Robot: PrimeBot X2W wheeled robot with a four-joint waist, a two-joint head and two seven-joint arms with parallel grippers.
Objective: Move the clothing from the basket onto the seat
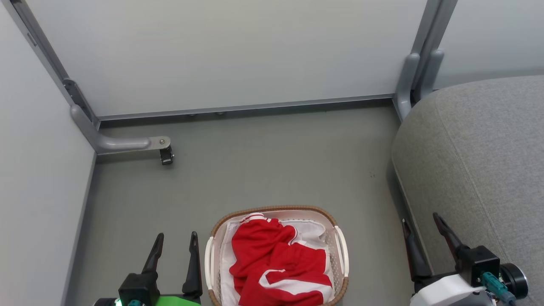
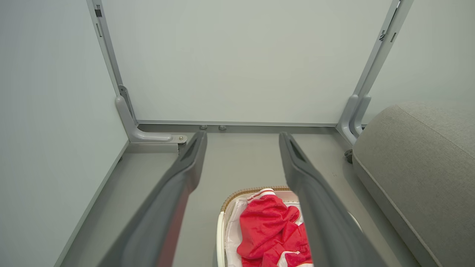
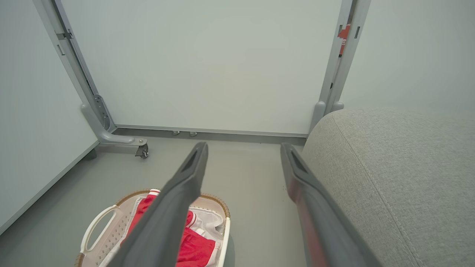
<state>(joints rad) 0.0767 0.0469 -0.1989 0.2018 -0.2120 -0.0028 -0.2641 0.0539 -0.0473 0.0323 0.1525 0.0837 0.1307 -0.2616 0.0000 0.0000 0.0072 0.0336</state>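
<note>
While the red clothing (image 1: 276, 263) lies heaped in the basket (image 1: 342, 250) on the grey floor (image 1: 255, 161), the left tool (image 1: 177, 236) hangs just left of the basket, fingers spread and empty. The right tool (image 1: 420, 219), likewise spread and empty, hangs between the basket and the seat (image 1: 476, 161).

Your head camera looks steeply down onto the floor (image 1: 263, 161), the basket (image 1: 272, 209) close at its bottom edge, the seat (image 1: 480, 161) at its right. Your left wrist camera faces forward and down along the left claw (image 2: 242, 133), basket low and near. Your right wrist camera faces likewise along the right claw (image 3: 243, 144), basket lower left, seat close on the right. All three share basket, seat corner and back panel (image 1: 229, 55).
</note>
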